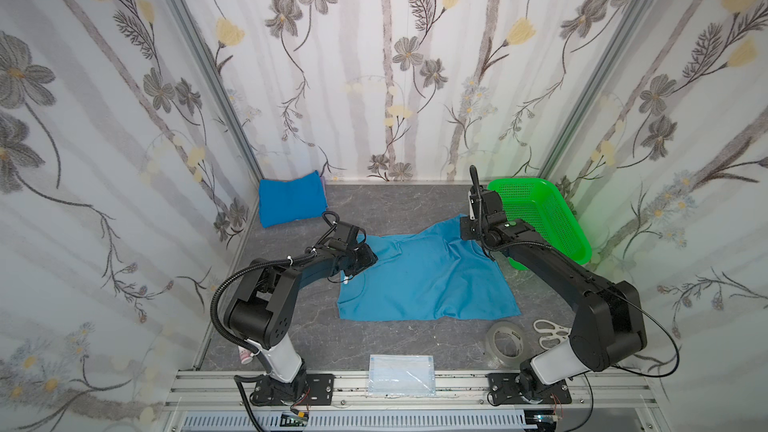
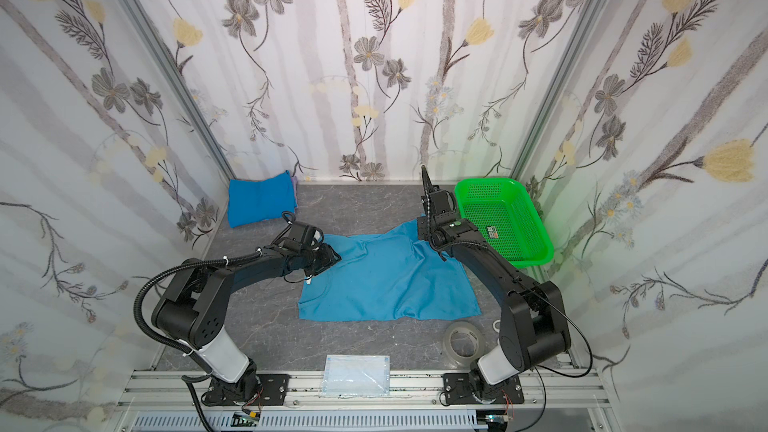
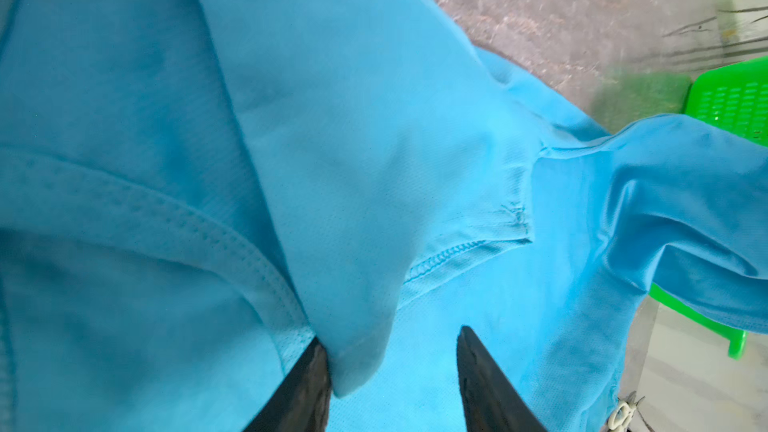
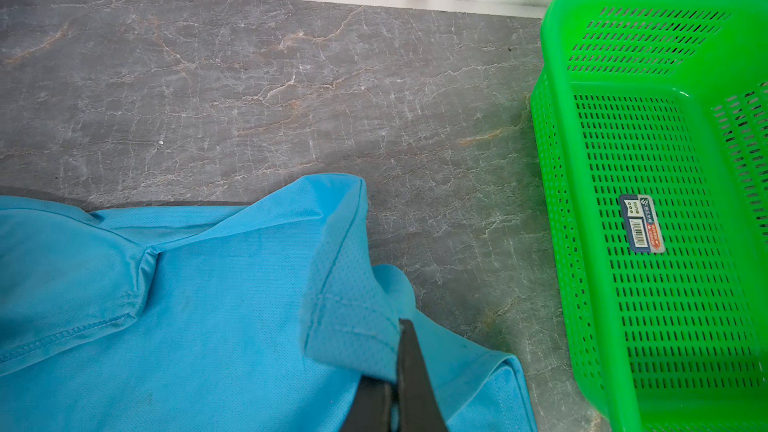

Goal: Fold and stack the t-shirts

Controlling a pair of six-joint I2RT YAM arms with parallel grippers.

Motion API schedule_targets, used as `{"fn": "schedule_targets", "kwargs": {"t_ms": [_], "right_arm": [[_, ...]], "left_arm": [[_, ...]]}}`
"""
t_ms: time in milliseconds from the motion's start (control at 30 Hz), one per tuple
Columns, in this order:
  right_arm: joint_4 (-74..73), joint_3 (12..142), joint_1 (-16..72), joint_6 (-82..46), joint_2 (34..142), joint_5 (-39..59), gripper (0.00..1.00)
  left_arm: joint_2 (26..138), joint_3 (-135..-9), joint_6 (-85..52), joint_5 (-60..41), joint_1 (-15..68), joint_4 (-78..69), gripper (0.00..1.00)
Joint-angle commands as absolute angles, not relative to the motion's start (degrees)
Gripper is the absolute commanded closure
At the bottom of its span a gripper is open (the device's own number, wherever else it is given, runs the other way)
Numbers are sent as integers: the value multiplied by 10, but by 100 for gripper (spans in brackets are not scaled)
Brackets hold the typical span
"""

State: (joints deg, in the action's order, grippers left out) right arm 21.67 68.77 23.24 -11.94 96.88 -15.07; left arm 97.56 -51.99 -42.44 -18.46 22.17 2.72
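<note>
A teal-blue t-shirt [image 1: 428,280] [image 2: 386,280] lies spread and creased on the grey table in both top views. My left gripper [image 1: 368,260] [image 3: 390,336] is at its left edge near the collar and the white neck label. Its jaws stand apart, and a raised fold of the cloth [image 3: 357,359] rests against one finger. My right gripper [image 1: 468,229] [image 4: 401,326] is shut on the far right corner of the bottom hem and holds it up. A royal blue t-shirt [image 1: 291,201] [image 2: 262,201] lies folded in the far left corner.
A green perforated basket [image 1: 540,218] [image 2: 503,218] [image 4: 665,151] stands far right, close to my right arm. A tape roll [image 1: 505,342] and white scissors [image 1: 548,332] lie near the right arm's base. A pale blue mask packet [image 1: 401,374] lies on the front rail.
</note>
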Motion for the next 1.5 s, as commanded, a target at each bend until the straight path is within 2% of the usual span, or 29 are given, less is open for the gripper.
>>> {"fn": "schedule_targets", "kwargs": {"t_ms": [0, 67, 133, 367, 467, 700, 733, 800, 833, 1000, 1133, 1467], "right_arm": [[196, 687, 232, -125, 964, -154, 100], [196, 686, 233, -125, 966, -155, 100], [195, 687, 233, -125, 966, -153, 100], [198, 689, 233, -121, 964, -152, 100], [198, 689, 233, -120, 963, -152, 100], [200, 686, 233, -118, 959, -149, 100], [200, 686, 232, -118, 958, -147, 100], [198, 685, 232, -114, 958, -141, 100], [196, 685, 233, -112, 956, -136, 100], [192, 691, 234, -95, 944, -115, 100], [183, 707, 235, -56, 901, -96, 100], [174, 811, 230, 3, 765, -36, 100]], "left_arm": [[981, -532, -426, -185, 223, 9, 55], [988, -537, -424, -184, 223, 13, 61], [995, -542, -423, -182, 223, 19, 61], [996, -545, -423, -169, 224, 38, 45], [991, -544, -429, -154, 222, 49, 45], [999, -555, -438, -138, 215, 70, 59], [998, -555, -439, -140, 215, 65, 66], [999, -563, -436, -142, 211, 66, 91], [996, -568, -434, -145, 209, 67, 100], [961, -638, -396, -165, 190, 118, 100], [866, -710, -358, -158, 142, 194, 100], [726, -1051, -290, -287, -65, 326, 100]]}}
